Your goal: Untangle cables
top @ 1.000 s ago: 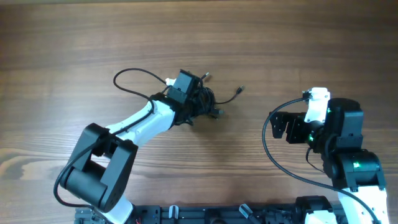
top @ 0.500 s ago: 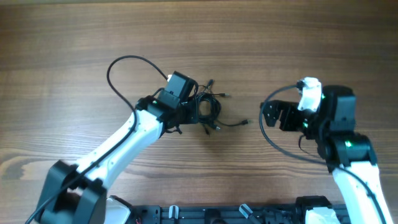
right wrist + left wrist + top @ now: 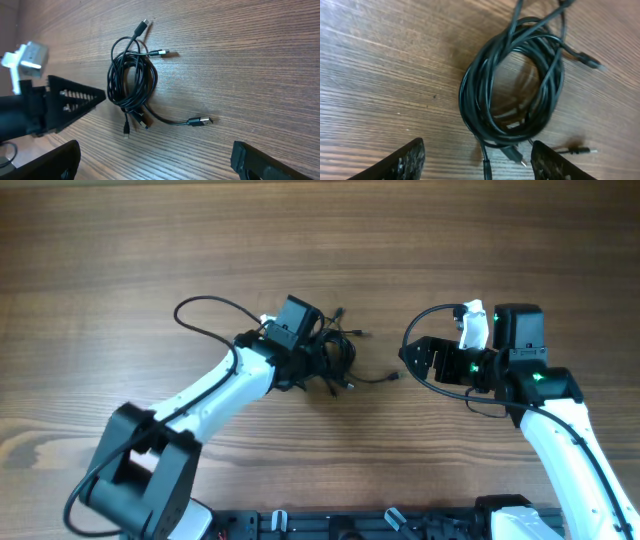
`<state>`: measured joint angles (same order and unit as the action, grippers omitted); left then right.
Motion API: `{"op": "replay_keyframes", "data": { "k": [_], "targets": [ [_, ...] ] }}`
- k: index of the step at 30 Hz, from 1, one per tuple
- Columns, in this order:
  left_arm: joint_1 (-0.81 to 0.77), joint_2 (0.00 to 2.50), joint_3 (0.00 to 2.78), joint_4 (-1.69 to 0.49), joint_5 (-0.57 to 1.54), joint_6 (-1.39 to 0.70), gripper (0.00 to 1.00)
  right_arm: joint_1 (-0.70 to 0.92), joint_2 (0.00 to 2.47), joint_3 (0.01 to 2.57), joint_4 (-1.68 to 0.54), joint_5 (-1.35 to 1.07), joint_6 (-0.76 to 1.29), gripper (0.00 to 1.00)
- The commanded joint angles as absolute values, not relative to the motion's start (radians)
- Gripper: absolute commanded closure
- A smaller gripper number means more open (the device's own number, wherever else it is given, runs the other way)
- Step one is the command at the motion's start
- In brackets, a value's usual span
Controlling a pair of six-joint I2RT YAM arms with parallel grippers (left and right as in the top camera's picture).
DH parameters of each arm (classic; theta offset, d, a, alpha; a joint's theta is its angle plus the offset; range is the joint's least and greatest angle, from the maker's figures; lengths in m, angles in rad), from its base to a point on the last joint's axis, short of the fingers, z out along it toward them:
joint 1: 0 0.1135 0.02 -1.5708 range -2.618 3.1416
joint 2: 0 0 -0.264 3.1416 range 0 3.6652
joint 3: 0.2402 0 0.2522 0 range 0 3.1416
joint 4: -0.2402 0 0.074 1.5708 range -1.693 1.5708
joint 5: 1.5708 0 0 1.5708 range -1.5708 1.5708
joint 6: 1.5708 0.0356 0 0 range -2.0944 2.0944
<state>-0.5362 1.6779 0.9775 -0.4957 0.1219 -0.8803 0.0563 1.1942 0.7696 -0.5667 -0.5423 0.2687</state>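
Note:
The cables (image 3: 335, 358) are thin black wires wound into a coiled bundle on the wood table, with several plug ends sticking out. The bundle also shows in the left wrist view (image 3: 512, 95) and in the right wrist view (image 3: 132, 85). One USB plug end (image 3: 200, 121) trails toward the right arm. My left gripper (image 3: 305, 358) is open, just left of the bundle, its fingers (image 3: 477, 162) straddling the coil's near edge and holding nothing. My right gripper (image 3: 412, 360) is open and empty, right of the bundle, close to the trailing plug (image 3: 396, 376).
The wood table (image 3: 320, 240) fills the views. A thicker black arm cable (image 3: 205, 315) loops beside the left arm, and another (image 3: 430, 340) curves round the right wrist. The left gripper's finger (image 3: 70, 97) shows in the right wrist view beside the coil.
My right arm has moved left toward the bundle. My left arm has shifted slightly at the coil. The bundle and its trailing plug lie where they lay half a second ago.

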Motion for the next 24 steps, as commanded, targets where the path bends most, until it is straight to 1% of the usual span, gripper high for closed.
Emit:
{"op": "replay_keyframes", "data": {
  "k": [1,2,3,4,5,6,7,8,11,13,14,15,17,21,24],
  "targets": [
    [-0.542,1.752,0.982,-0.483,0.141,-0.936,0.33,0.06,1.199,0.788,-0.561,-0.551,0.281,0.01],
    [-0.542,1.771,0.982,-0.482,0.141,-0.936,0.34,0.06,1.199,0.788,-0.562,-0.551,0.281,0.01],
    [-0.542,1.79,0.982,-0.482,0.141,-0.936,0.37,0.06,1.199,0.788,-0.562,-0.551,0.281,0.01],
    [-0.542,1.802,0.982,-0.482,0.141,-0.936,0.42,0.06,1.199,0.788,-0.562,-0.551,0.281,0.01],
    [-0.542,1.81,0.982,-0.482,0.141,-0.936,0.5,0.06,1.199,0.788,-0.562,-0.551,0.281,0.01],
    [-0.542,1.813,0.982,-0.482,0.14,-0.935,0.65,0.06,1.199,0.788,-0.562,-0.551,0.281,0.01],
    [-0.542,1.813,0.982,-0.477,0.137,-0.931,0.77,0.06,1.199,0.788,-0.562,-0.55,0.281,0.01],
    [-0.542,1.809,0.982,-0.458,0.138,-0.895,0.96,0.06,1.199,0.788,-0.562,-0.55,0.281,0.01],
    [-0.542,1.776,0.984,-0.424,0.139,-0.755,0.96,0.06,1.199,0.788,-0.561,-0.551,0.289,0.01],
    [-0.542,1.728,0.991,-0.426,0.146,-0.606,0.96,0.06,1.199,0.788,-0.562,-0.551,0.289,0.01],
    [-0.543,1.701,0.991,-0.426,0.152,-0.564,0.96,0.06,1.199,0.788,-0.561,-0.551,0.288,0.04],
    [-0.543,1.654,0.991,-0.427,0.19,-0.497,0.96,0.06,1.199,0.788,-0.558,-0.551,0.288,0.06],
    [-0.543,1.589,0.991,-0.428,0.291,-0.427,0.96,0.067,1.199,0.788,-0.55,-0.551,0.281,0.08],
    [-0.543,1.537,0.991,-0.447,0.444,-0.395,0.96,0.147,1.199,0.788,-0.53,-0.542,0.186,0.11],
    [-0.543,1.537,0.991,-0.461,0.523,-0.391,0.96,0.2,1.199,0.788,-0.529,-0.462,0.109,0.12]
  ]
}}
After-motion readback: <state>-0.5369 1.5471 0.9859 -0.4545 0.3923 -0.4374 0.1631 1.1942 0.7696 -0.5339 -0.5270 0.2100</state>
